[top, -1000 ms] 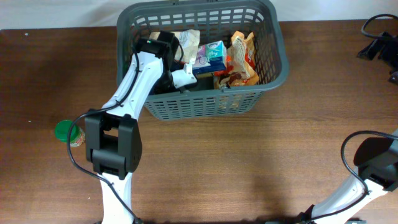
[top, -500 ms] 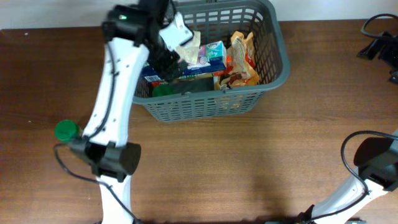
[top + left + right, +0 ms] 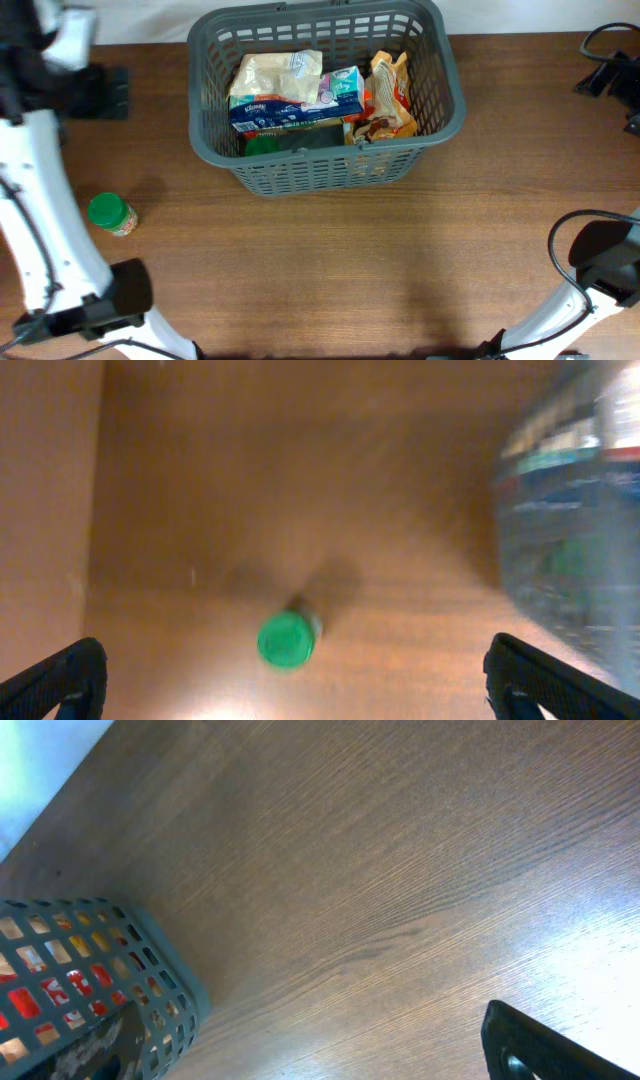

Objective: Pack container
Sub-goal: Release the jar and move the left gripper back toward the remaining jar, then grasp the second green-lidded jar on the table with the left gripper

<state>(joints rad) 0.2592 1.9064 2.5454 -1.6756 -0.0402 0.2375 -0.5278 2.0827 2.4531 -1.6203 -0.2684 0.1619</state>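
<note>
The container, a dark grey slotted basket (image 3: 440, 110), stands at the table's back middle. It holds a beige bag (image 3: 270, 72), a blue tissue box (image 3: 275, 112) and orange snack packs (image 3: 388, 95). A green-lidded jar (image 3: 110, 213) stands on the table at the left, apart from the basket. My left gripper (image 3: 105, 92) is raised over the far left of the table, open and empty. In the left wrist view the gripper (image 3: 292, 660) has the jar (image 3: 286, 638) far below between its fingers and the basket (image 3: 570, 510) blurred at right. My right gripper (image 3: 560, 1050) is open and empty.
My right gripper and its cable hang above the back right corner. The right arm's base (image 3: 600, 260) sits at the front right. The right wrist view shows a basket corner (image 3: 150, 980) and bare wood.
My left arm has come up out of the basket and swung far left. The blue tissue box now lies uncovered in the basket. The right arm has not moved.
</note>
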